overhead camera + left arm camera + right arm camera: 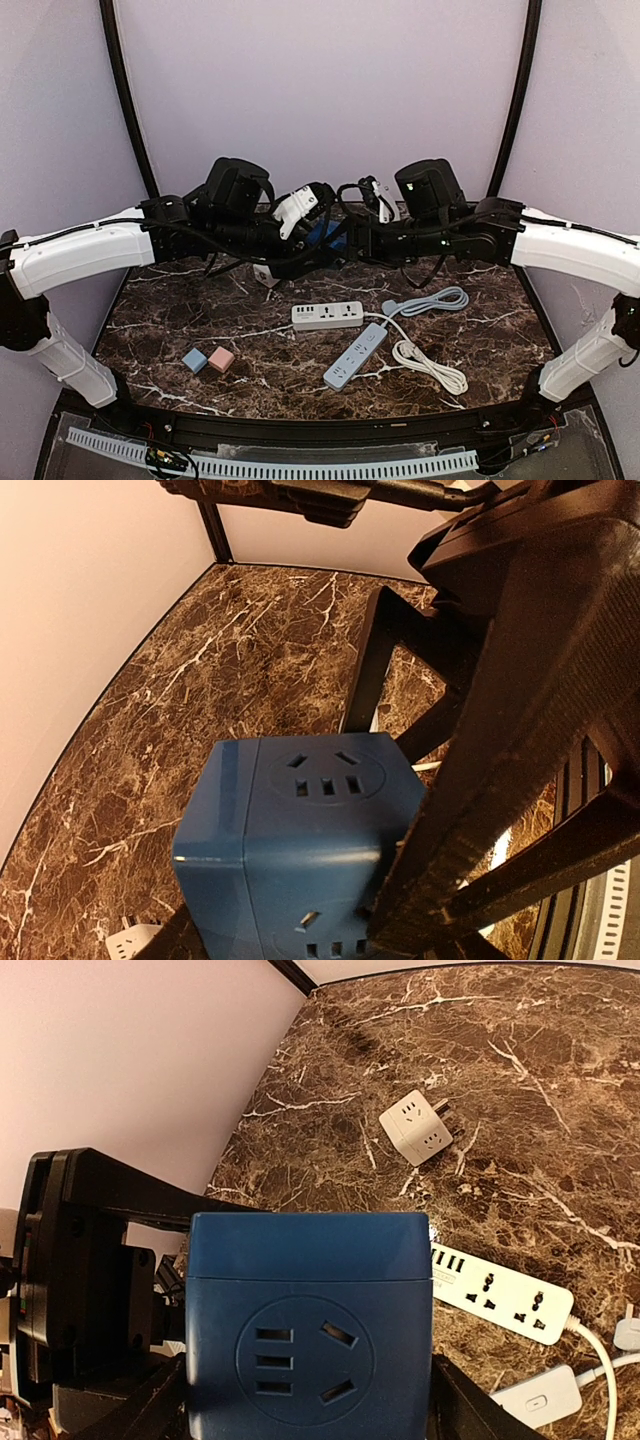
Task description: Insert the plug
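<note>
Blue socket cube (327,238) aloft, 12 o'clock of white power strip (327,316) on worktop (200,310). Left claw (300,900) part-open, gripping cube. Right claw (310,1410) flanks cube, grip unclear. Apparently nothing plugged in; insertion remains.

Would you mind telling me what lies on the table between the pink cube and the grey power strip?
Nothing: the top external view shows only bare marble between the pink cube and the grey power strip.

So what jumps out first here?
The dark blue cube socket adapter hangs in mid-air over the back of the brown marble table, flanked by the left fingers and right fingers. Below it, mid-table, lie a white power strip and a grey power strip.
</note>
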### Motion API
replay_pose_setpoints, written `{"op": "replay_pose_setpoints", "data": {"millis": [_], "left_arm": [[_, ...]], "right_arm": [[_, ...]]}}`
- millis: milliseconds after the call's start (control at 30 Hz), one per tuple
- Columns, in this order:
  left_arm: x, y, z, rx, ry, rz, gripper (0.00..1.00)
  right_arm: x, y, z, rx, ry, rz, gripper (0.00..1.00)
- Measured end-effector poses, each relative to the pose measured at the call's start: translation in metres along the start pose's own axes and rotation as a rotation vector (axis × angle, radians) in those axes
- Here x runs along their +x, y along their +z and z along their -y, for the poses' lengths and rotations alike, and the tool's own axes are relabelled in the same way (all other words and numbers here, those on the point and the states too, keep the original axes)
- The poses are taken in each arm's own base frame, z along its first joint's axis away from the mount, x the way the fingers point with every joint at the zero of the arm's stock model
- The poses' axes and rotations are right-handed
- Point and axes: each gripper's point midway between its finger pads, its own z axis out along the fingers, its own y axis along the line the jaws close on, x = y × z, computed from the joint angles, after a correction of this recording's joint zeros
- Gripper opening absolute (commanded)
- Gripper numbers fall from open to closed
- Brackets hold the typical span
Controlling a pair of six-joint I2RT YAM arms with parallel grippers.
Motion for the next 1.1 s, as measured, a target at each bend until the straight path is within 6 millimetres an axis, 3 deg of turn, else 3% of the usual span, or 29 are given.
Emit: {"op": "replay_pose_setpoints", "data": {"millis": [100, 367, 433, 467, 533, 600, 733, 900, 1100], "left_arm": [[0.0, 0.0, 0.0, 0.001, -0.001, -0.001, 0.07], [0.005, 0.002, 0.002, 0.009, -0.015, -0.01, 0.15], [0.005, 0.002, 0.002, 0.008, -0.016, -0.011, 0.27], [0.006, 0.002, 0.002, 0.008, -0.016, -0.012, 0.4], [0.006, 0.002, 0.002, 0.007, -0.016, -0.013, 0.56], [0.006, 0.002, 0.001, 0.005, -0.017, -0.014, 0.74], [0.004, -0.001, 0.001, 0.002, -0.021, -0.007, 0.93], [-0.01, -0.023, 0.0, -0.015, -0.024, 0.04, 0.99], [-0.025, -0.065, -0.009, -0.084, -0.063, 0.091, 0.99]], "right_arm": [[0.0, 0.001, 0.0, -0.002, 0.002, 0.007, 0.7], [0.002, 0.005, 0.004, 0.002, 0.0, 0.015, 0.35], [0.002, 0.005, 0.004, 0.0, -0.002, 0.017, 0.29], [0.002, 0.006, 0.004, -0.001, -0.002, 0.018, 0.27], [0.002, 0.006, 0.004, -0.003, -0.004, 0.02, 0.23], [0.002, 0.006, 0.004, -0.005, -0.007, 0.022, 0.22], [0.007, 0.005, 0.009, 0.0, -0.035, 0.025, 0.22], [0.017, 0.0, 0.027, 0.05, -0.074, 0.029, 0.21], [0.015, -0.016, 0.033, 0.067, -0.148, 0.082, 0.2]]}}
